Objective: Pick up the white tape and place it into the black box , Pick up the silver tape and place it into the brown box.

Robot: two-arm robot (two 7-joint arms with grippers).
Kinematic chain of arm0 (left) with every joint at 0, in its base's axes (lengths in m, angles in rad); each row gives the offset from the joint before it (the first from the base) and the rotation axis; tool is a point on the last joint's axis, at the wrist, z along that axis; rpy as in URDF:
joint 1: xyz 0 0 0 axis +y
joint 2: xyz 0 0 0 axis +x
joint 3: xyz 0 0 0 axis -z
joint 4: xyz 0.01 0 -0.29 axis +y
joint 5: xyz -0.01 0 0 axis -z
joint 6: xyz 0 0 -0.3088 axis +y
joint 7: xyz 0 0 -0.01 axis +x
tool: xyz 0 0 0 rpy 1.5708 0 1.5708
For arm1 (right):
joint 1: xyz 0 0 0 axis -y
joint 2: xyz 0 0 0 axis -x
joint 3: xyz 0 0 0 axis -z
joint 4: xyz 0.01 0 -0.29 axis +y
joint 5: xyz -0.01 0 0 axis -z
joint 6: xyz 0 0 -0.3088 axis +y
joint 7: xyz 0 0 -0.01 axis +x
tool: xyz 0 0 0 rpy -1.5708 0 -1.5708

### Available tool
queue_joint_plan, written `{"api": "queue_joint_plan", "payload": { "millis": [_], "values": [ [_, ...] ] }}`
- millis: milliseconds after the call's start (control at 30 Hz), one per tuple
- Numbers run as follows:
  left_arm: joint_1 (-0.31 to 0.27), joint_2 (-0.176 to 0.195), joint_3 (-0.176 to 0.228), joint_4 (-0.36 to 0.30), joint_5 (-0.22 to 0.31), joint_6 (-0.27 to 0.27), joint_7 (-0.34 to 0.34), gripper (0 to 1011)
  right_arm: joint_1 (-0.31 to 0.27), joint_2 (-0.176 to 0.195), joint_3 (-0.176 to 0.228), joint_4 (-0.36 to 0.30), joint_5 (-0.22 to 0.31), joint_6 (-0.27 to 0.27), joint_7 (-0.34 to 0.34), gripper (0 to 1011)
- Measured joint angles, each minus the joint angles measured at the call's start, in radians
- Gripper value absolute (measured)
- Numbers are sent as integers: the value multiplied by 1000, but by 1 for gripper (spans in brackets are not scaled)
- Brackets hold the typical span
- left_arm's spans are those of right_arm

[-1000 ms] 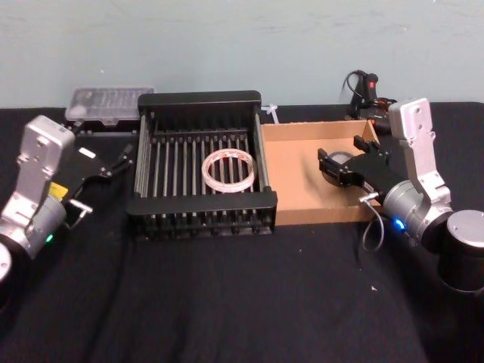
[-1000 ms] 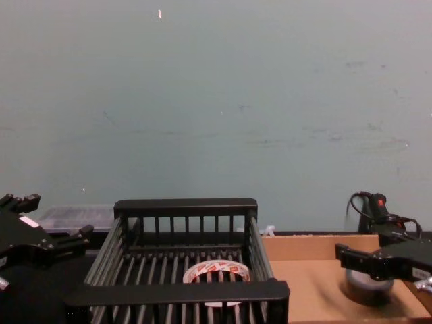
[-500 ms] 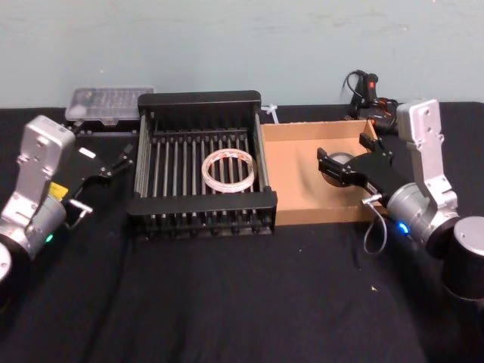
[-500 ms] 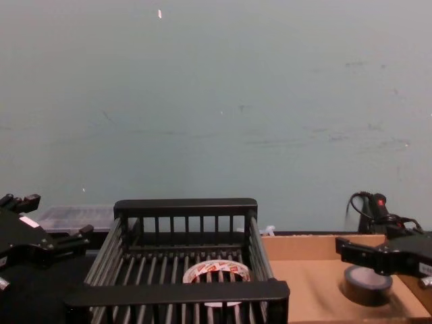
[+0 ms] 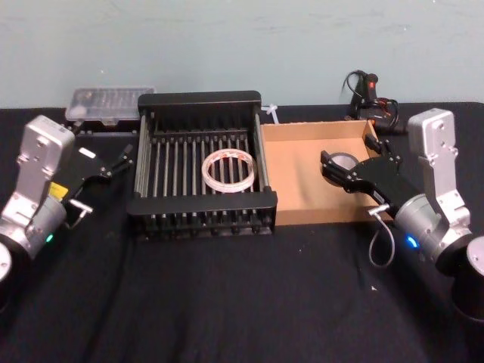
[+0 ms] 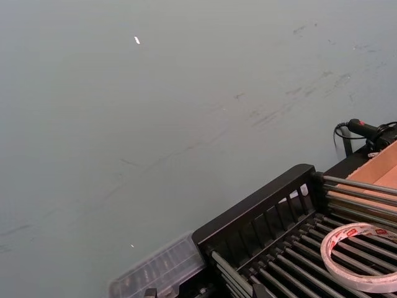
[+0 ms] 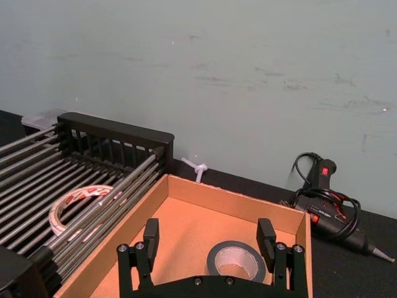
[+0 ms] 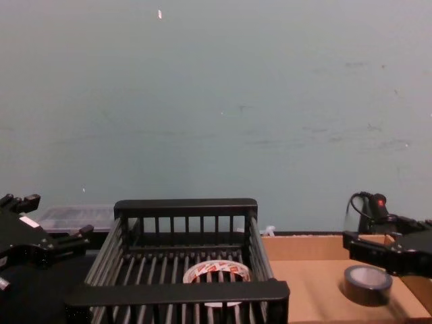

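The white tape (image 5: 227, 169), ringed with red print, lies flat on the slats inside the black box (image 5: 198, 99); it also shows as the white tape (image 8: 216, 271) behind the crate's front rim. The silver tape (image 5: 342, 160) lies flat in the brown box (image 5: 302, 130), near its right wall. My right gripper (image 5: 334, 172) hangs open just above and in front of that roll, holding nothing. In the right wrist view the silver tape (image 7: 236, 262) sits apart beyond the open fingers (image 7: 267, 234). My left gripper (image 5: 121, 160) is parked open left of the crate.
A clear plastic case (image 5: 108, 101) stands behind the crate's left corner. A glue gun with a coiled cord (image 5: 367, 91) lies behind the cardboard tray. Black cloth covers the table, with bare room in front of both boxes.
My right gripper has risen and drawn back to the right, off the silver tape, which stays lying in the brown box. The left arm has not moved.
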Motion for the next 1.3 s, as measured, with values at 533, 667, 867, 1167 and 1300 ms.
{"api": "queue_joint_plan", "payload": {
  "millis": [533,667,867,1167,1300],
  "values": [
    [0,0,0,0,0,0,0,1001,-114,-9,30,-96,-43,-91,-42,1002],
    [0,0,0,0,0,0,0,1001,-138,-10,38,-114,-53,-99,-44,1002],
    [0,0,0,0,0,0,0,1001,-172,-10,52,-136,-62,-108,-44,1002],
    [0,0,0,0,0,0,0,1001,-215,-13,65,-158,-62,-112,-35,1003],
    [0,0,0,0,0,0,0,1001,-224,-15,66,-153,-60,-113,-29,1002]
  ]
}}
